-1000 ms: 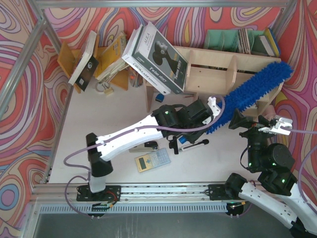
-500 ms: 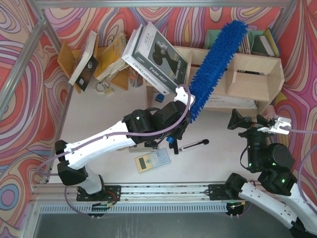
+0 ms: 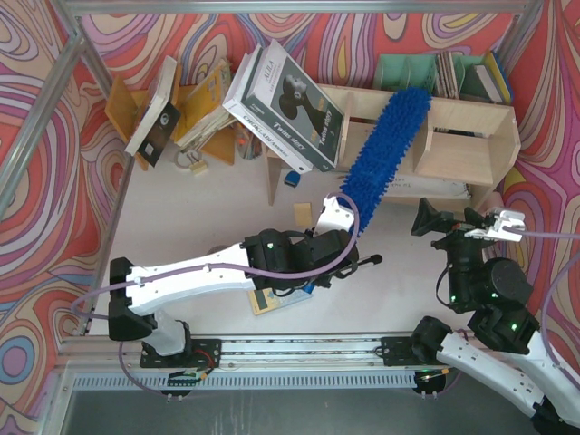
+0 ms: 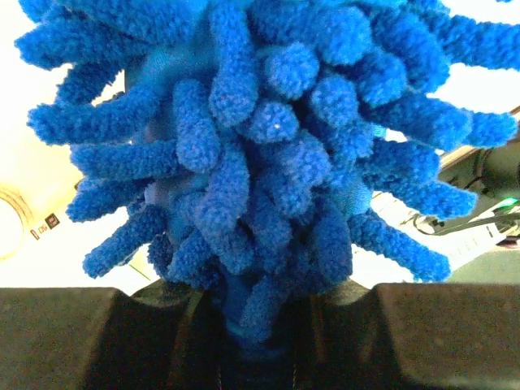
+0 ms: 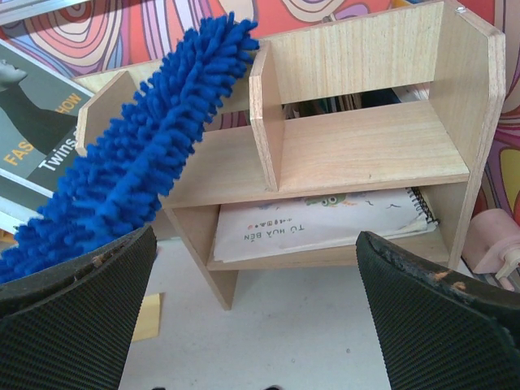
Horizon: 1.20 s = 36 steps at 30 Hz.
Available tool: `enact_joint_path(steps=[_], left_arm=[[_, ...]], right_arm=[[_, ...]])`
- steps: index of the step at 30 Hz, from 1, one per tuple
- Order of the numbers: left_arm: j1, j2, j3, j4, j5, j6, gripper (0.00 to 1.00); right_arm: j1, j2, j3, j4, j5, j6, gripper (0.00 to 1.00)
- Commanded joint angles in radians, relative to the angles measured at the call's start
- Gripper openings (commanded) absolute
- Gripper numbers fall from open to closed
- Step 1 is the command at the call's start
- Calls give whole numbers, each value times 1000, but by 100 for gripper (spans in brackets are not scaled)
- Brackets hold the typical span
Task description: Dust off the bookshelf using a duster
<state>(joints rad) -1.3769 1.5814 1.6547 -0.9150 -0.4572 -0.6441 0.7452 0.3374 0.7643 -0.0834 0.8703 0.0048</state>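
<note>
From above, the bookshelf (image 3: 471,136) stands in the upper right of the frame against the patterned wall. The duster (image 3: 385,149) runs diagonally from lower left to upper right across its middle, and the fluffy tip reaches the shelf's back edge. The left gripper (image 3: 337,216) is clamped on the duster's lower end, just in front of the shelf. At the right edge, the right gripper (image 3: 460,221) has its jaws spread wide and holds nothing, near the shelf's right end. A large black-and-white book (image 3: 290,104) leans on the shelf's left end. A calculator (image 3: 276,294) lies partly under the left arm, with a black-and-silver rod (image 3: 362,263) beside it.

In the left wrist view, blue microfibre fills about half the frame. The two dark fingers (image 4: 81,333) along the bottom edge pinch the duster's base between them.

In the right wrist view, the black fingers (image 5: 73,309) sit far apart in the lower corners with mostly bare table between them. The bookshelf fills the centre and right. The duster slants in from the lower left, its tip resting against the shelf top beside an upright divider. A spiral notebook (image 5: 317,223) lies flat in the lower tier.
</note>
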Motion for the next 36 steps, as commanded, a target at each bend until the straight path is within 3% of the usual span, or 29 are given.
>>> enact_joint_path(steps=[1,11,31,36], left_arm=[[-14,-49,-82,37,-14,-79,0],[-56,-41,-218,58,-11,-88,0],[-110,-24,-141,102,-90,2,0],[-108,29,-136,12,-66,-34,0]], right_arm=[[-1,8,11,25,7,-3,99],[0,9,6,31,23,-12,99],[-1,0,6,25,20,-11,99],[-1,-1,10,19,24,-6,99]])
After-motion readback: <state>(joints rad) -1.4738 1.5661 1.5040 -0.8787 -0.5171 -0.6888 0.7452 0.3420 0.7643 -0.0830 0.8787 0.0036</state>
